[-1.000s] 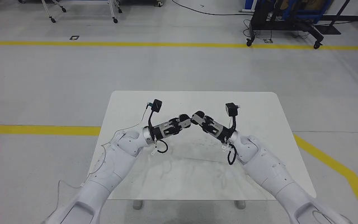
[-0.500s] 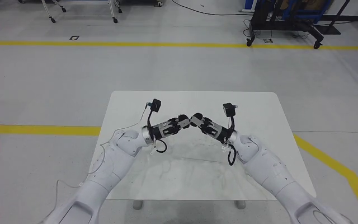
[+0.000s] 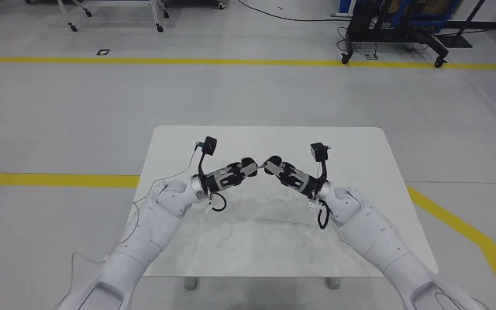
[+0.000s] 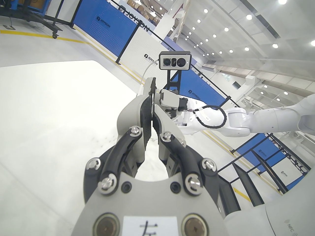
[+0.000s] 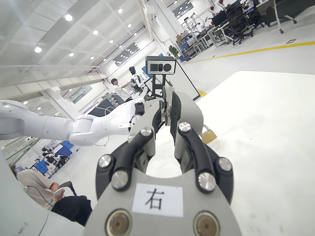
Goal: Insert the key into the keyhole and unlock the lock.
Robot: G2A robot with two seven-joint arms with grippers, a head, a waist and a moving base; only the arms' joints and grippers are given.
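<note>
So both arms were up over the middle of the white rectangular table point(image 3: 353, 147), meeting nose to nose in the air. The right gripper point(image 3: 271, 163) point(image 5: 166, 110) had its ribbed black pads a little apart and was letting go of a small silvery metal key point(image 5: 166, 114), or at least that's what the shiny bit looked like to me. It was tiny and mostly hidden by the fingers. The left gripper point(image 3: 252, 165) point(image 4: 153, 109) had its pads squeezed together, tips right up against the right one's tips. It was pinching the key now. The small brass-coloured padlock point(image 5: 208, 135) with the silver shackle was lying on the table just beside the right gripper, half hidden behind one of its fingers, with neither gripper touching it.
</note>
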